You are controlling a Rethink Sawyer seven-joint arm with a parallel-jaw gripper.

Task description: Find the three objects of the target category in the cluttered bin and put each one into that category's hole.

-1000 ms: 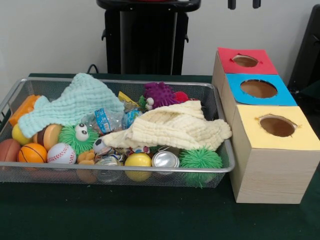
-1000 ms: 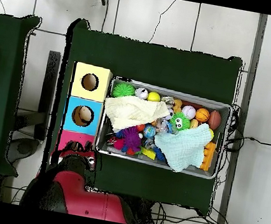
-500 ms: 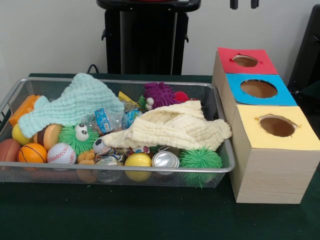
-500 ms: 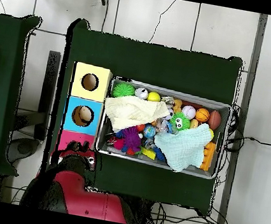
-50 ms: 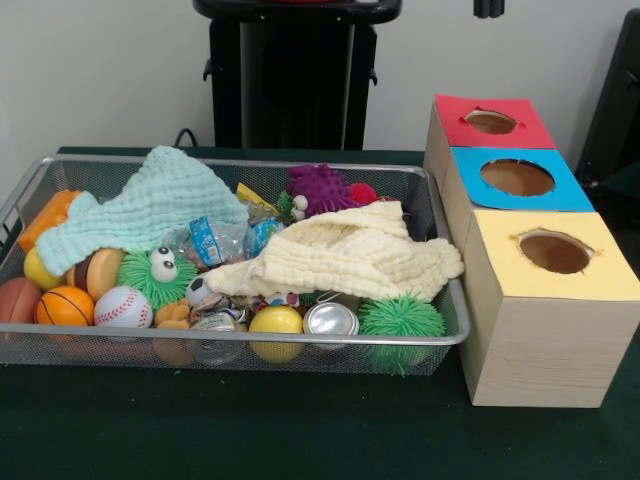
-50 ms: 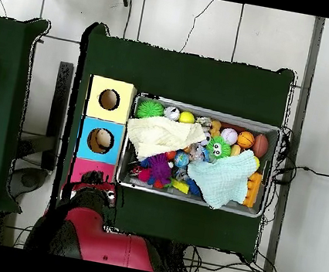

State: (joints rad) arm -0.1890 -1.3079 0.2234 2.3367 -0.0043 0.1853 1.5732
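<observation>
Claw point(image 5: 489, 8) hung high above the red-topped box point(image 5: 492, 122), only a dark tip in view; open or closed could not be told.
Down and aside in the mesh bin point(image 5: 30, 185), target candidates lay half buried under two cloths. Spiky green ball point(image 5: 401, 318) looked soft and light; the tin can point(image 5: 331, 319) stiff, slippery. Since a second ago, two visible tips became one.

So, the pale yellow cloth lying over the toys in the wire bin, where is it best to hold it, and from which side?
Probably from above, at the raised fold near the middle of the pale yellow cloth. It lies loosely bunched over the toys in the wire mesh bin, so a ridge there gives the pincer something to pinch. Its flat edges hug the objects beneath.
</observation>
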